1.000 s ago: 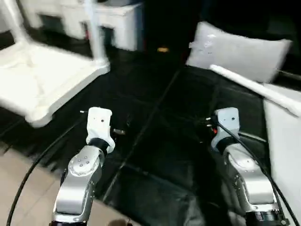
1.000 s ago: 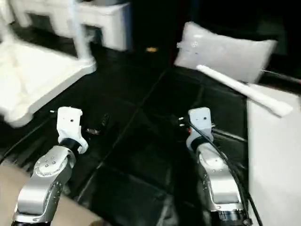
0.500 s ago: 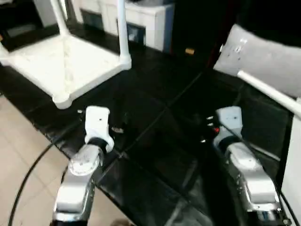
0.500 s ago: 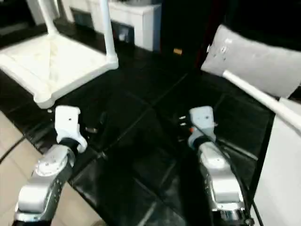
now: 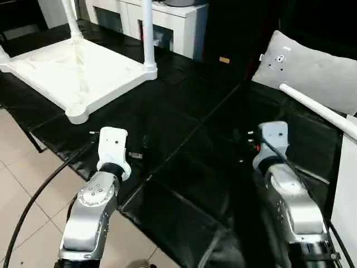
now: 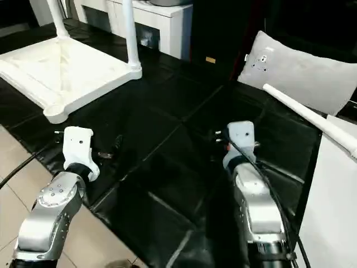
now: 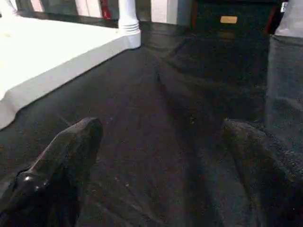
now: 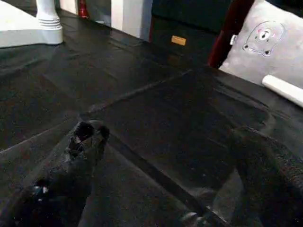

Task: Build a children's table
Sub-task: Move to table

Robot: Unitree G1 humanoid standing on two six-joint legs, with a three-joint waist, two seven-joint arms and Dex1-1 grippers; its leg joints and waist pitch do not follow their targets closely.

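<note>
With both grippers wide open and empty, you could knock the loose leg at right off its perch.

Two rounded silver metal forearms end in white boxy wrist blocks (black collars behind each), black cables trailing along both; the fingers are black.

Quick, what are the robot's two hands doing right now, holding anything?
Left hand: open, holding nothing.
Right hand: open, holding nothing.
</note>
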